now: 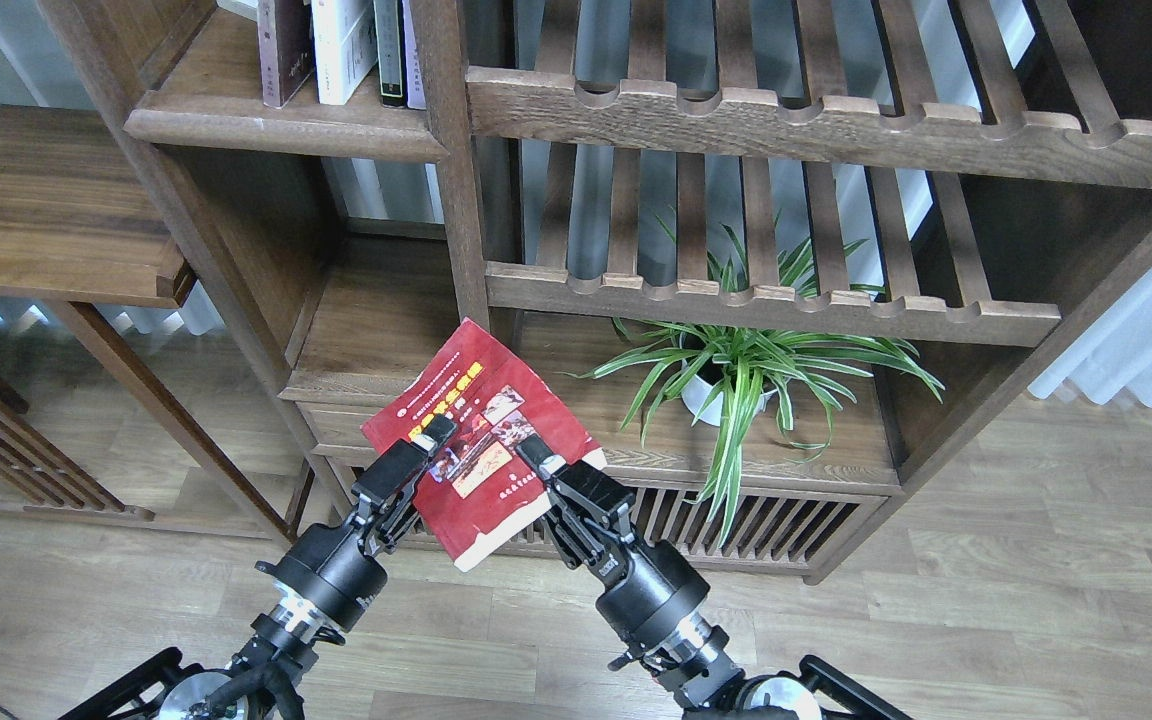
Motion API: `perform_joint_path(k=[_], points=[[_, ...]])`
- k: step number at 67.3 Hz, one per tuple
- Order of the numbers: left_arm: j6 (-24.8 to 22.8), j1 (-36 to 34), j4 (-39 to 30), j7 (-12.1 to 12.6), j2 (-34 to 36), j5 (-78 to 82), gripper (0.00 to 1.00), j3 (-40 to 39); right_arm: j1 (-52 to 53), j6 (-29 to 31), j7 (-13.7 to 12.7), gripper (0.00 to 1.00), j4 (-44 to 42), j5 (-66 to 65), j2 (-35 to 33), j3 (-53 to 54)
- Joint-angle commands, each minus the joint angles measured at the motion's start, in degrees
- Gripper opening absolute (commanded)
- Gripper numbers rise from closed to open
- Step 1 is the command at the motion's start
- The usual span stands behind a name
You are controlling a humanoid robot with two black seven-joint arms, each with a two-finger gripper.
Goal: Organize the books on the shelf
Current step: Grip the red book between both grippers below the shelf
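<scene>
A red book [476,395] with a yellow title band and photos is held tilted in the air in front of the bookcase's lower board. My left gripper [428,437] is shut on its left edge. My right gripper [534,452] is shut on its lower right part. The shelf [276,125] is the dark brown board at the upper left, well above and left of both grippers. The yellow-green book is out of view, and the maroon book stands on the shelf.
Several thin upright books [341,45] stand on the shelf's right part. Slatted racks [786,120] fill the bookcase's right side. A potted spider plant [736,375] stands on the lower board to the right of the book. A wooden side table [46,210] is at the left.
</scene>
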Motion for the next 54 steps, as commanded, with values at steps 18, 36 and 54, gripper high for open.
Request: perform_joint_path(k=[18,36,54], points=[[0.04,0.68,0.92,-0.34,0.12,0.13,0.06,-0.34,0.08,0.01,0.11,0.21,-0.32,0.29,0.01,0.85],[0.04,1.3,1.1,-0.08,0.03,0.13,0.06,-0.34,0.69,0.01,0.11,0.57,-0.32,0.2,0.01,1.38],[0.04,1.48,0.22,0.27,1.17,0.65,0.06,-0.34,0.69,0.01,0.11,0.72,-2.16,0.03,0.01,3.75]])
